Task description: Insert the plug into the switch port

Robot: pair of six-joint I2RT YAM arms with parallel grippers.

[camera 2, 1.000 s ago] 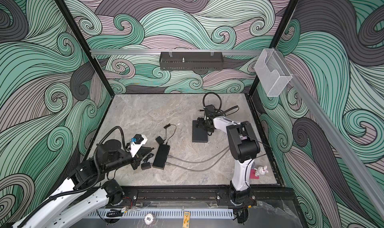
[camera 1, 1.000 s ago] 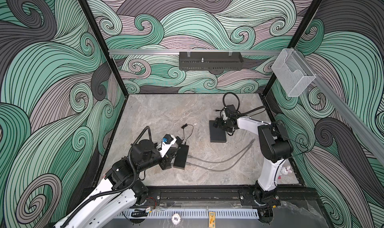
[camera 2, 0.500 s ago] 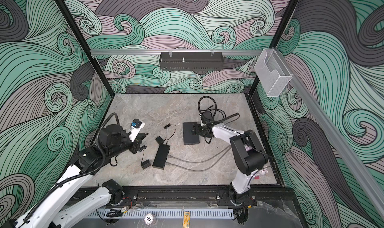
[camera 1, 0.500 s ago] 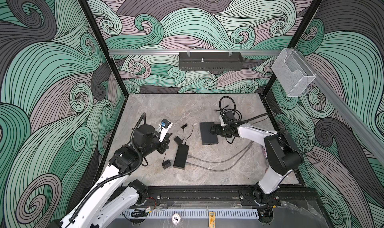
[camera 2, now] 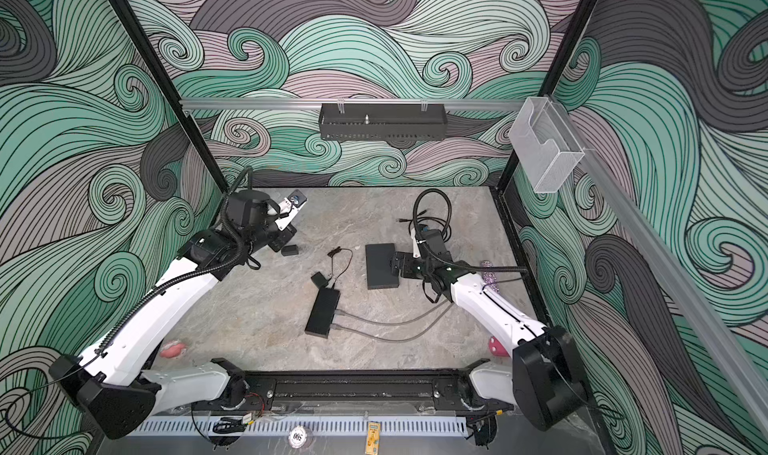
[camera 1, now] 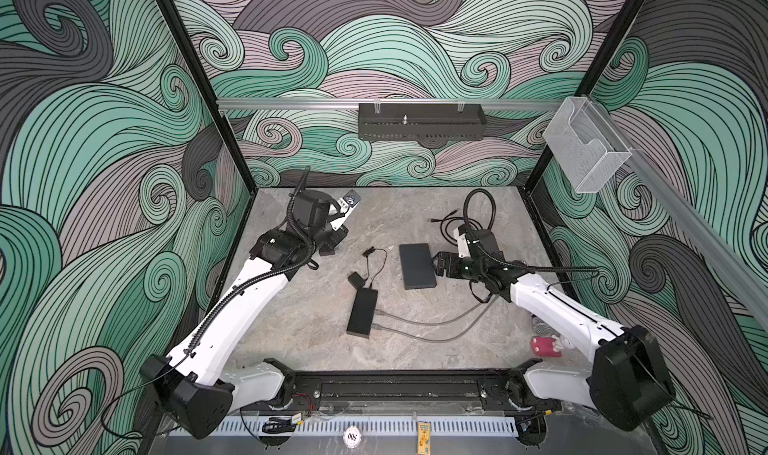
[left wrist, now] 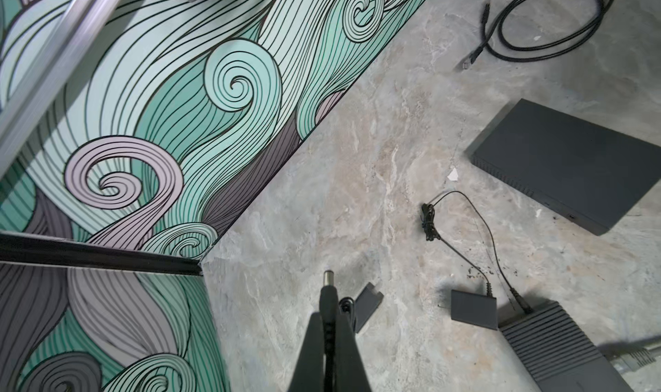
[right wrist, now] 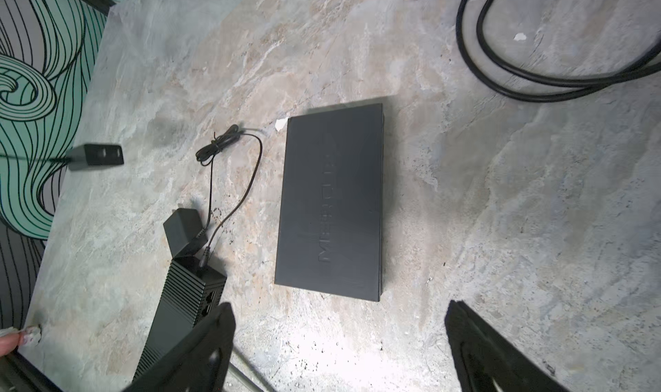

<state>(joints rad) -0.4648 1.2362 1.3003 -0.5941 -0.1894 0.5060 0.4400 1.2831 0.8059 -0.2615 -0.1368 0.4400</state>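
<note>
Nearest me lies the narrow black box (camera 1: 363,312) with two grey cables (camera 1: 386,316) running out of its side. Nothing holds it down, so I'd expect it to skate across the stone table (camera 1: 291,328) the moment a plug is pushed at it. It isn't the switch, and its far end is crowded. A small adapter (camera 1: 356,279) and a thin cord (left wrist: 427,222) sit right against it (one barrel tip looks seated there), and I can't pick out a free socket. Further back, the right gripper (camera 1: 437,266) hangs with its jaws spread wide and empty, just beside the wide flat box (camera 1: 417,266), which is the switch, the right thing to brace. Farthest off, near the back left corner, the left gripper (left wrist: 329,317) is clamped on the plug (left wrist: 327,288), raised and pointing away from the box. Its adapter block (left wrist: 368,306) dangles in the air and could swing, twisting the plug in the pinch or snagging that cord.
</note>
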